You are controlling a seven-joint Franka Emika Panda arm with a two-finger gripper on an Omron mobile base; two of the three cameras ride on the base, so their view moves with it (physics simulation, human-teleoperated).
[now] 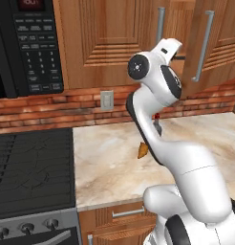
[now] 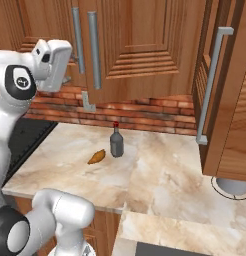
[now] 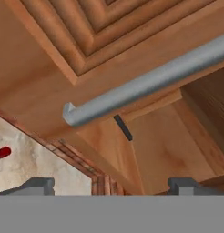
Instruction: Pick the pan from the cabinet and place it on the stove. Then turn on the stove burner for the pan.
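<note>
My gripper [image 3: 113, 186] is open, its fingertips [image 3: 38, 184] wide apart with nothing between them. It is raised against the reddish-brown upper cabinet [image 1: 110, 38], just below a door's long silver bar handle [image 3: 145, 84]. That door [image 2: 145, 50] stands ajar. Through the gap I see the wooden inside and a short thin dark bar [image 3: 123, 127]; I cannot tell whether it is the pan's handle, and the pan's round body is hidden. In the left base view my hand [image 1: 170, 48] sits between two bar handles. The black stove [image 1: 33, 167] with its knobs [image 1: 26, 228] lies low on the left.
A black microwave [image 1: 28, 43] hangs above the stove. On the marble counter [image 2: 160, 175] stand a dark bottle with a red cap [image 2: 116, 142] and an orange vegetable [image 2: 96, 157]. Another cabinet door [image 2: 220, 100] is closed at the right, above a grey round object [image 2: 234, 186].
</note>
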